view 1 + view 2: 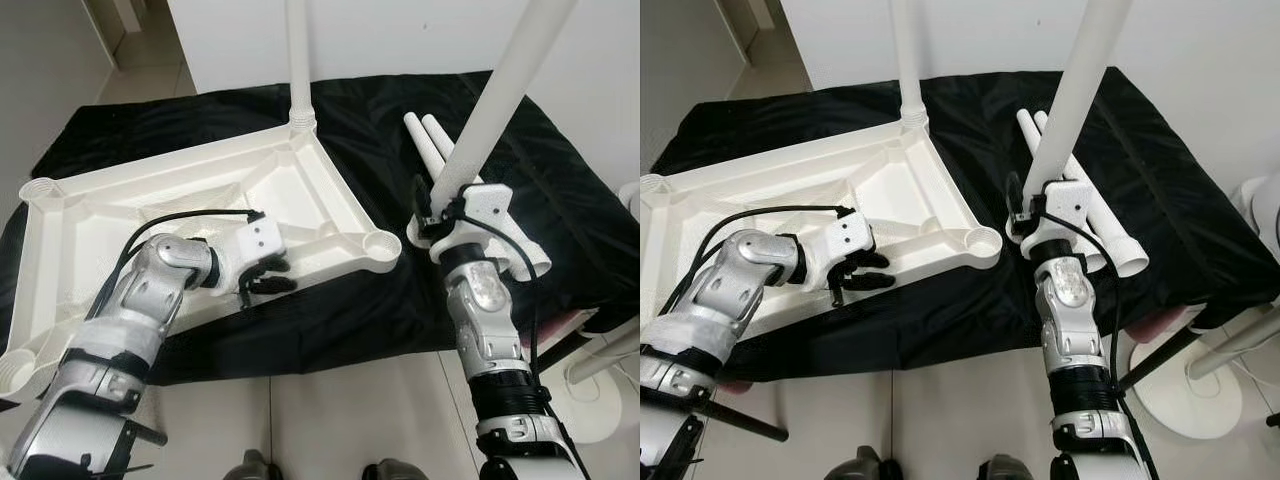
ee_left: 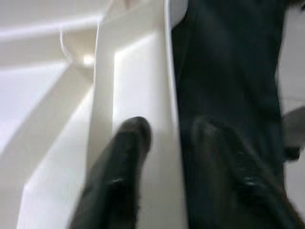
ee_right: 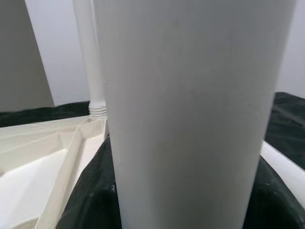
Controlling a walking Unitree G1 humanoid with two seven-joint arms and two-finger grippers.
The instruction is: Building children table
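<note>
A white table top (image 1: 200, 180) lies upside down on a black cloth (image 1: 560, 200). One white leg (image 1: 298, 60) stands screwed into its far corner. The near right corner socket (image 1: 380, 243) is empty. My left gripper (image 1: 262, 278) is slightly open over the table top's near rim (image 2: 174, 143), one black finger (image 2: 126, 157) on each side. Just right of the empty socket, my right gripper (image 1: 440, 205) is shut on a second white leg (image 1: 500, 90), held upright and slightly tilted. Two more legs (image 1: 430, 140) lie on the cloth behind it.
The cloth-covered surface ends close in front of me, with tiled floor (image 1: 350, 420) below. A white stand with a round base (image 1: 1190, 390) is at the right. A white wall (image 1: 400, 30) rises behind, and a doorway opens at the far left.
</note>
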